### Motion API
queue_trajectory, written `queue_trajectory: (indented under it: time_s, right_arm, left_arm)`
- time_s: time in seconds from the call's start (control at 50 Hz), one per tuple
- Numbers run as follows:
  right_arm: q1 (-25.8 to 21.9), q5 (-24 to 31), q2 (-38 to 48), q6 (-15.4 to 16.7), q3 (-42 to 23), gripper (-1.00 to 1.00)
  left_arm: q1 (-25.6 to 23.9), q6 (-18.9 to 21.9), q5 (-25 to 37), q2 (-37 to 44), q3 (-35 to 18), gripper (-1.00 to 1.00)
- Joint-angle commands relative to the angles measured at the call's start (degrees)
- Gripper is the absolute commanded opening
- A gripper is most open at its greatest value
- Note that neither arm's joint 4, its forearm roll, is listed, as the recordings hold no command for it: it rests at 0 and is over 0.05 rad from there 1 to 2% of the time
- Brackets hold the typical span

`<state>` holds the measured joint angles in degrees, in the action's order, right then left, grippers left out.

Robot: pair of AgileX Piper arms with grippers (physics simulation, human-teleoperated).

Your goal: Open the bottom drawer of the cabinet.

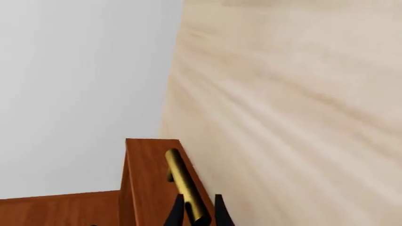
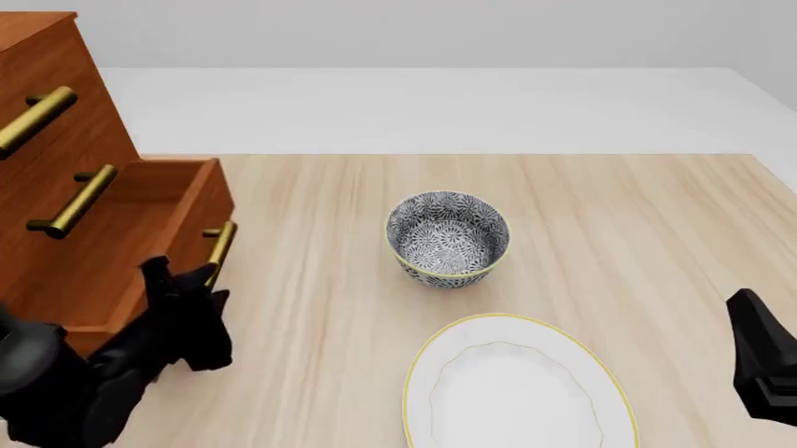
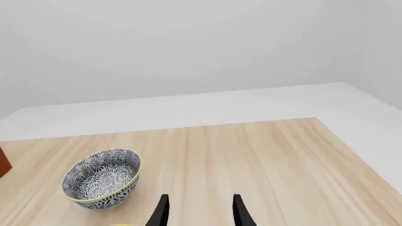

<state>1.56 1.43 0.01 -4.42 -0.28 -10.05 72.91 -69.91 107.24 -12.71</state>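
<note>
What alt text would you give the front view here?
The cabinet at the left has its bottom drawer pulled out, with the left claw at the drawer's brass handle. On the wooden table are a patterned bowl and, nearer, a white plate; the right claw shows at the right edge.

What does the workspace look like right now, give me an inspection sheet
Surface: light wooden table, no spills seen.
Job's things: cabinet at the table's left; bottom drawer pulled out, its brass handle between the left gripper's fingers.
Clutter: patterned bowl mid-table; white plate nearer the arms.
Grippers: left gripper closed around the handle; right gripper open, holding nothing.
Cables: nothing seen.
Surroundings: plain grey floor and wall.
</note>
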Motion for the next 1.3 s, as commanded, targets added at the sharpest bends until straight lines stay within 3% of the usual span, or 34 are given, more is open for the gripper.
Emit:
queue_trajectory:
  time_s: [0.02, 0.76, 0.78, 1.3]
  right_arm:
    - [0.06, 0.06, 0.00, 0.01, -0.01, 1.00]
    - [-0.03, 0.05, 0.00, -0.14, 0.18, 1.00]
    - [-0.05, 0.04, 0.00, -0.11, 0.21, 1.00]
    - [-0.05, -0.01, 0.00, -0.10, 0.19, 1.00]
  left_arm:
    - [-4.88, 0.56, 0.01, 4.17, -7.76, -1.00]
    - [-4.64, 0.79, 0.01, 4.31, -8.05, -1.00]
    - [-4.73, 0.64, 0.01, 3.81, -7.94, 1.00]
    - [-4.97, 1.19, 0.01, 3.24, -7.61, 1.00]
